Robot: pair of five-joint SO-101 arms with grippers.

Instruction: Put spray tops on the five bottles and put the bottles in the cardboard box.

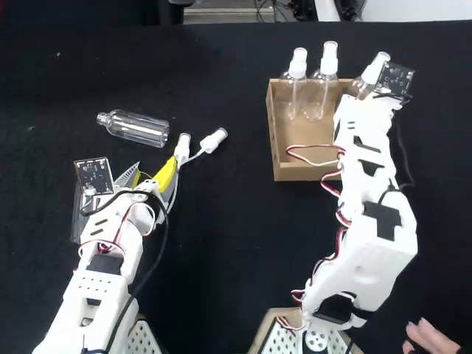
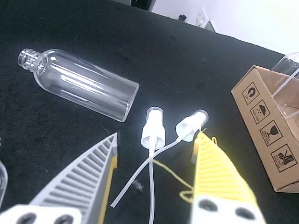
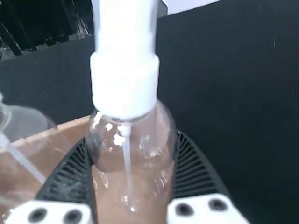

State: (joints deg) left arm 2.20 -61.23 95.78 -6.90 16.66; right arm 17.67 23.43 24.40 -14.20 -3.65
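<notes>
Gripping a capped bottle (image 1: 371, 71) in the right gripper (image 3: 133, 154), with fingers (image 3: 65, 177) pressing on both its sides, and holding it at the edge of the box (image 1: 276, 140), beside two capped bottles (image 1: 297, 92) (image 1: 323, 87) standing inside. Spreading the left gripper (image 2: 158, 135) wide, with nothing in it, above two loose spray tops (image 2: 153, 127) (image 2: 190, 125) on the table (image 1: 221, 243), near an open bottle (image 2: 84, 84) lying on its side. Probably lowering next: keeping the bottle upright, clearing the wall and the neighbours, letting go only once seated.
</notes>
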